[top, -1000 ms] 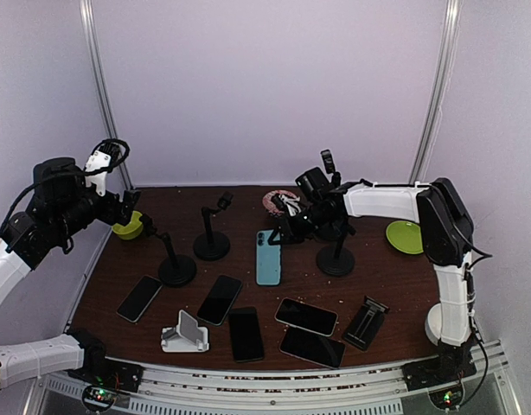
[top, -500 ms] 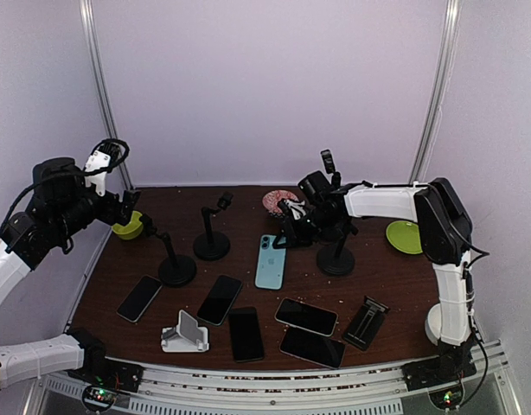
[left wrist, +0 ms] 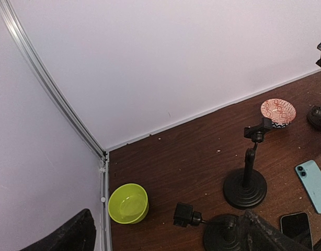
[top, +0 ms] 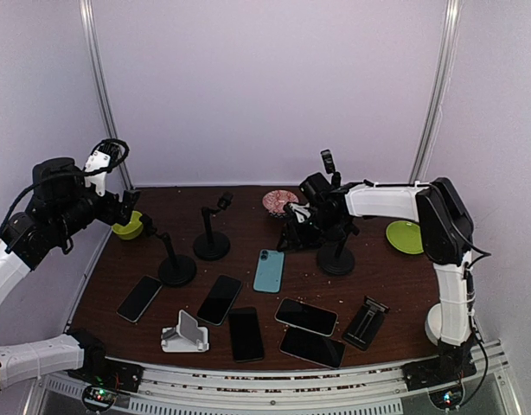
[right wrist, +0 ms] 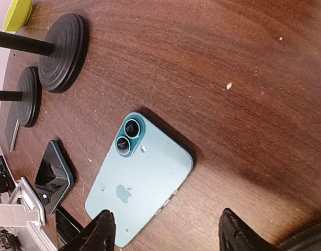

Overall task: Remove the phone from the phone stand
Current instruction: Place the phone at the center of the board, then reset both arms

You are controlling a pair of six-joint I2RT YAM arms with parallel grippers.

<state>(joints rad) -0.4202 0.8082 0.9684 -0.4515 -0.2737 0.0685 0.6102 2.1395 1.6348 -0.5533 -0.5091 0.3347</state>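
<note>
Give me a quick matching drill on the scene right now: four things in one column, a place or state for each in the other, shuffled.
1. teal phone
2. lime bowl
3. green plate
4. right claw

A. far left corner
B. open, over the phone
C. lying flat, camera side up, in the middle
D. far right side

Pairs: 1-C, 2-A, 3-D, 4-B

Dark wooden table (top: pixel 378 277) bearing flat teal phone (top: pixel 268 271), dark phones (top: pixel 220 299), black stands (top: pixel 212 245), green bowl (top: pixel 127 226)
</note>
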